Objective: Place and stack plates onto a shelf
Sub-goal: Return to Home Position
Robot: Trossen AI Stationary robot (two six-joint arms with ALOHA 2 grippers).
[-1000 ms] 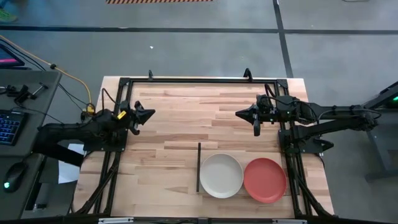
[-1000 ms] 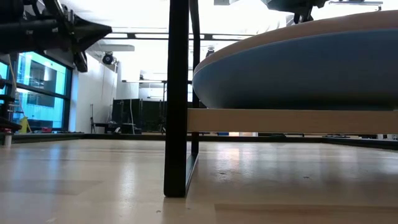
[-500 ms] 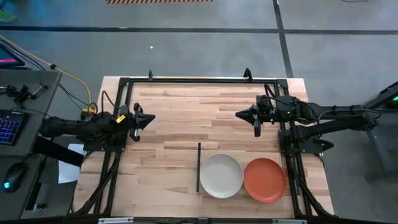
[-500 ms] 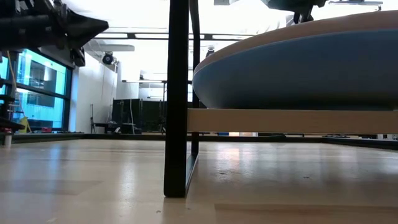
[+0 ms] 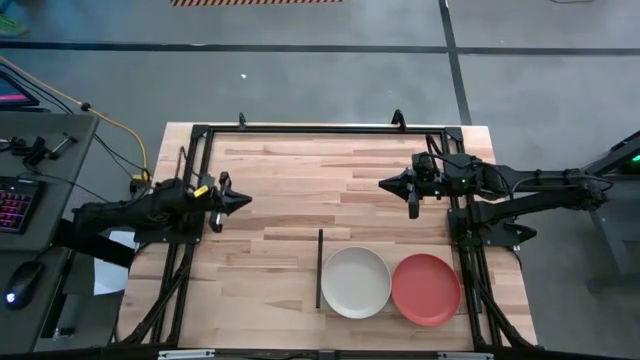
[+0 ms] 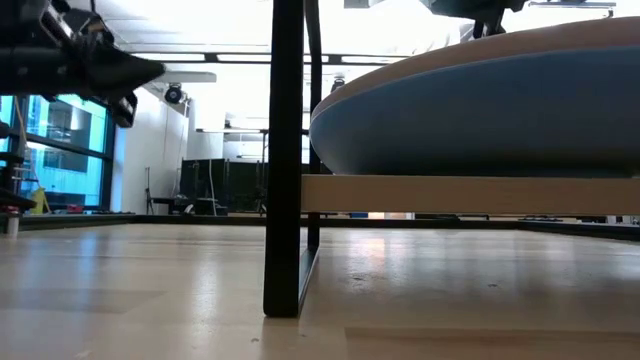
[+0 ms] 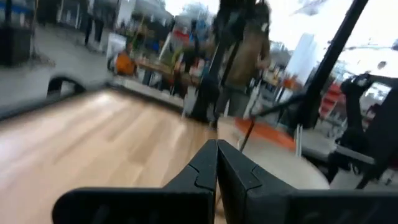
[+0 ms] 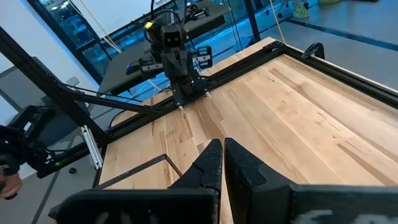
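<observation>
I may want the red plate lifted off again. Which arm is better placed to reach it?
Right, probably. The right gripper, shut, hangs on the same side of the black strip as the red plate and nearer it; the left gripper, also shut, is on the strip's other side.

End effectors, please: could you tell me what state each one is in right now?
Left end effector: closed, empty.
Right end effector: closed, empty.
</observation>
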